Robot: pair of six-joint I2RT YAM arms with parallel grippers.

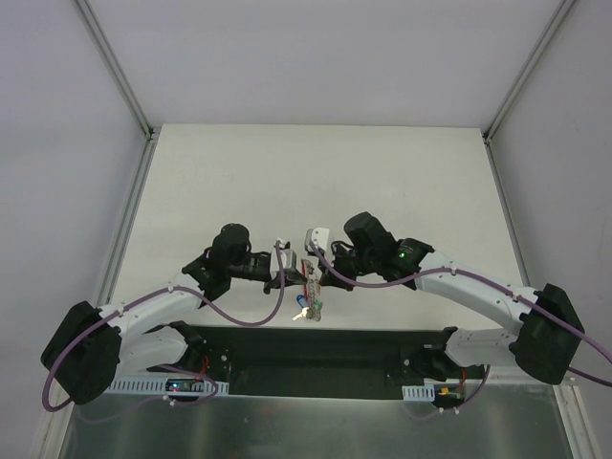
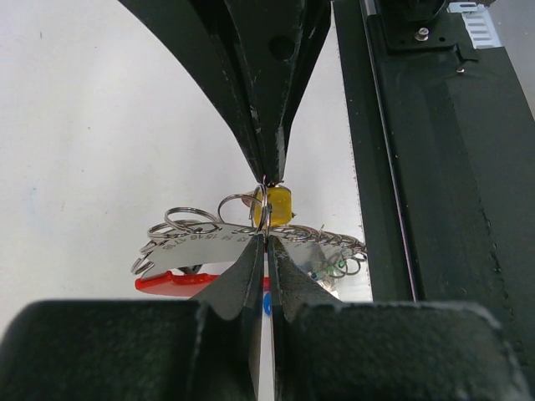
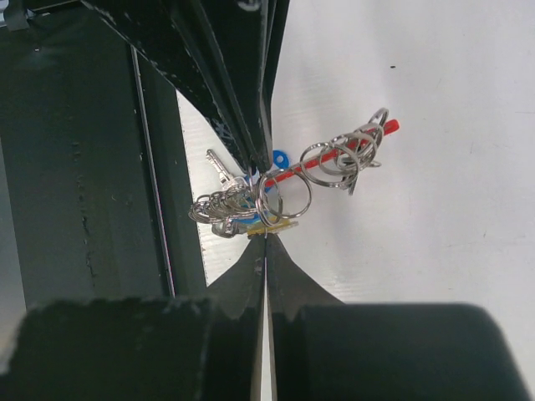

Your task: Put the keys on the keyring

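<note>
Seemingly, by the clenched left gripper (image 2: pixel 266 242) the thin keyring (image 3: pixel 284 196) is being pinched and by the clenched right gripper (image 3: pixel 267 240) the thin wire of a ring, tip to tip above the table's (image 1: pixel 316 172) near edge; light, stiff, slippery metal, they are being judged best held by the thin wire.

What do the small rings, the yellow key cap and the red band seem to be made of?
The small rings look like polished metal: silver, thin, with bright reflections. The yellow key cap seems plastic: opaque, evenly coloured, smooth. The red band may be plastic or rubber; too little shows to tell.
</note>
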